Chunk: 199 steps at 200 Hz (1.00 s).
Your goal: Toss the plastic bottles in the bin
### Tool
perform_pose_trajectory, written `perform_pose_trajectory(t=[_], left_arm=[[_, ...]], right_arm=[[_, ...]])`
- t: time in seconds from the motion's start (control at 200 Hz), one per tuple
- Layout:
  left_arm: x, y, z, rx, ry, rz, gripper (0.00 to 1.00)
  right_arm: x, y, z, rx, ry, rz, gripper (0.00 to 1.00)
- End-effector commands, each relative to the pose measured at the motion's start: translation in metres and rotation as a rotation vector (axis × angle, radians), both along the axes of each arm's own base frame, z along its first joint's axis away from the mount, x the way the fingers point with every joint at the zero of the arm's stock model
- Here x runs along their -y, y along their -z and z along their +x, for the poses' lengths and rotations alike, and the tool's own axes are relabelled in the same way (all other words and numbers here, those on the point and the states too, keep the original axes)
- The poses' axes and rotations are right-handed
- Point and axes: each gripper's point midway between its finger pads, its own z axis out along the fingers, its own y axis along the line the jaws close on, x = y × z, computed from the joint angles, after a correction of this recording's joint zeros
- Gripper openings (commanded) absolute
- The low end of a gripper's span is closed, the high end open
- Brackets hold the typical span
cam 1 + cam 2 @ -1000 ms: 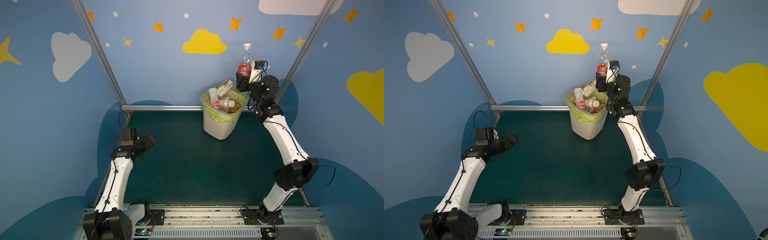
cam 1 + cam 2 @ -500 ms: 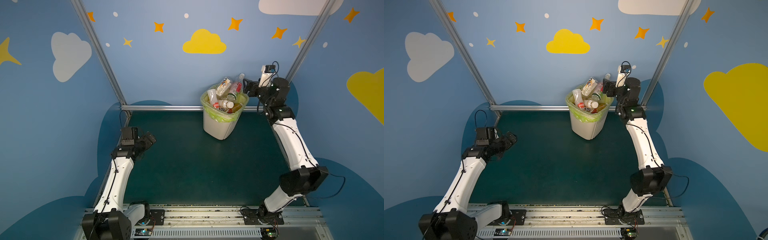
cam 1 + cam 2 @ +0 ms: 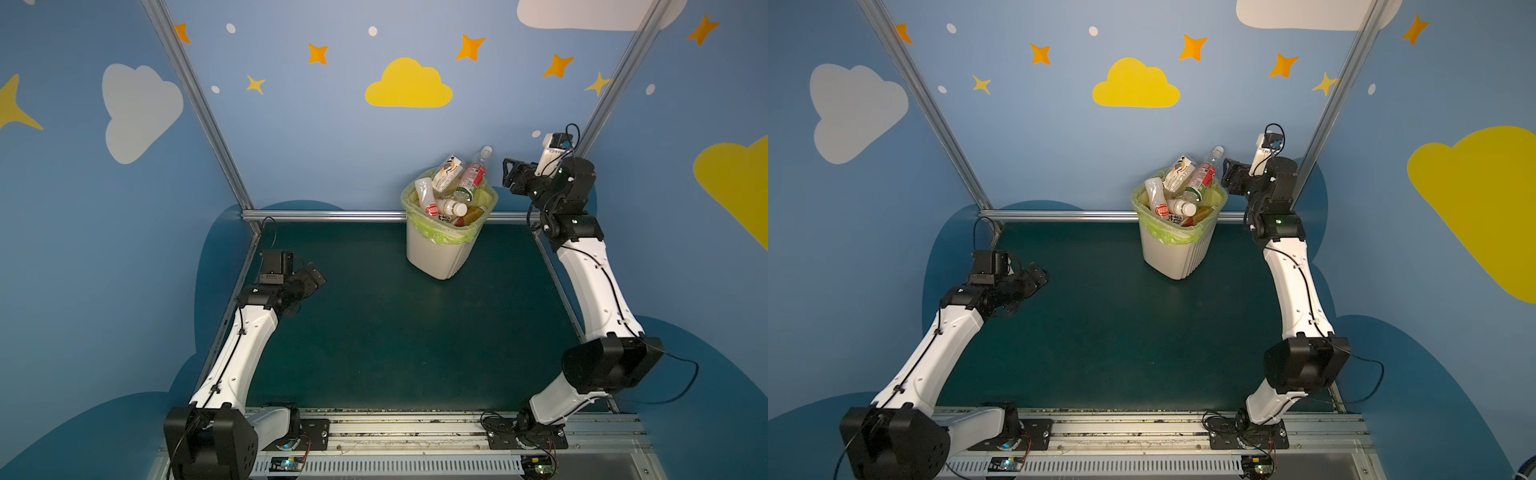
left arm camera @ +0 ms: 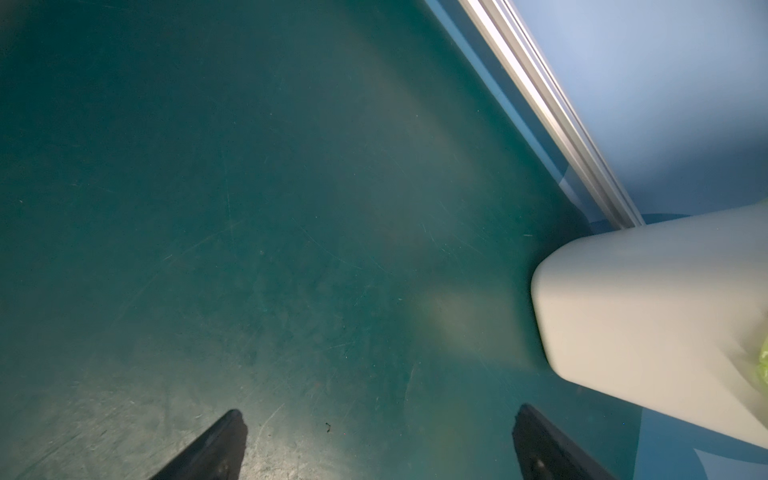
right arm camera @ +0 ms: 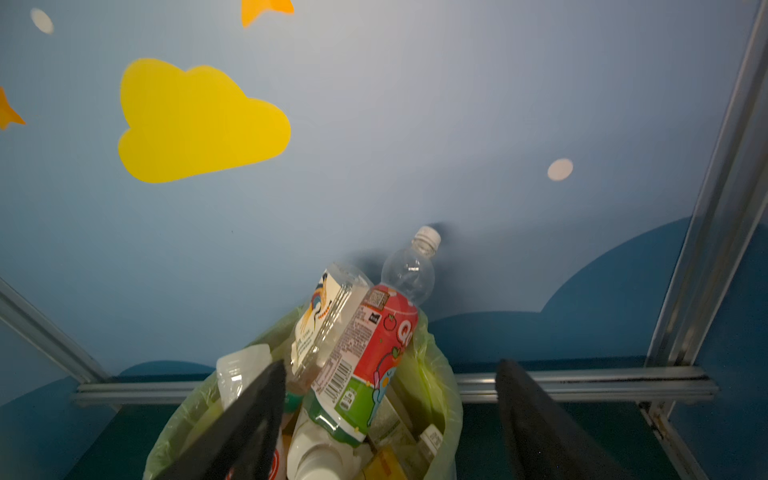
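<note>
Left gripper: nearest to me, my left gripper (image 3: 311, 277) hangs low over the green mat (image 3: 395, 332) by its left edge, jaws spread wide and gripping nothing.
Left wrist view: there are my two black fingers (image 4: 224, 440) with only scuffed mat between them. The bin's white wall (image 4: 648, 316) shows off to one side, well apart from them.
Right gripper: further back, my right gripper (image 3: 508, 173) is raised off the mat, just right of the bin's rim and clear of it. Its jaws are parted and nothing is in them.
Right wrist view: my fingers (image 5: 257, 415) frame the heaped top of the bin, with the pile sitting beyond the tips.
Bin: the bin (image 3: 432, 257) stands on the mat at the back, a little right of centre, by the aluminium rail (image 3: 324, 215). Its yellow-green bag (image 3: 436, 237) is folded over the rim.
Plastic bottles: the plastic bottles (image 3: 451, 199) are in the bin, piled above its rim.
Red-label bottle: the red-label bottle (image 3: 473, 176) is on top and tilted, its clear neck and white cap poking past the rim toward the wall.
White-label bottle: the white-label bottle (image 3: 446, 172) leans right against the red-label bottle.
Milky bottle: the milky bottle (image 3: 424, 193) is on the left side of the pile.
Capped bottle: the white-capped bottle (image 3: 453, 206) lies across the middle.
Wall: farthest back is the blue wall, with its yellow cloud (image 3: 409, 85) above the bin.
</note>
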Motion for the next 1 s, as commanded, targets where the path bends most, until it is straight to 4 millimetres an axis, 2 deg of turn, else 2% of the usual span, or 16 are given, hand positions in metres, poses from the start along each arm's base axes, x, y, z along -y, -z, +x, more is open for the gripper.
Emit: perform_pose_trajectory(t=[0.0,0.28,0.486,0.556,0.686,0.771,0.881,0.991], left_arm=[[0.003,-0.007,0.005,0.016,-0.009,0.012,1.0],[0.005,-0.01,0.005,0.022,-0.007,0.031,1.0],[-0.001,-0.011,-0.001,0.017,-0.013,0.074,1.0],[-0.003,-0.011,-0.002,0.016,-0.016,0.08,1.0],[-0.004,-0.011,-0.003,0.015,-0.013,0.086,1.0],[-0.005,-0.01,-0.005,0.011,-0.014,0.092,1.0],[-0.007,-0.01,-0.006,0.016,-0.02,0.092,1.0],[-0.005,-0.007,-0.006,0.012,-0.016,0.082,1.0]], right_arm=[[-0.016,0.017,0.014,-0.12,-0.081,0.105,0.73],[-0.045,0.055,0.069,-0.273,-0.162,0.271,0.75],[-0.059,0.084,0.092,-0.325,-0.148,0.253,0.74],[-0.063,0.094,0.096,-0.342,-0.145,0.231,0.7],[-0.066,0.111,0.093,-0.379,-0.151,0.149,0.59],[-0.064,0.121,0.082,-0.408,-0.142,0.004,0.54],[-0.05,0.129,0.068,-0.415,-0.075,-0.231,0.54],[-0.04,0.121,0.055,-0.38,-0.043,-0.355,0.59]])
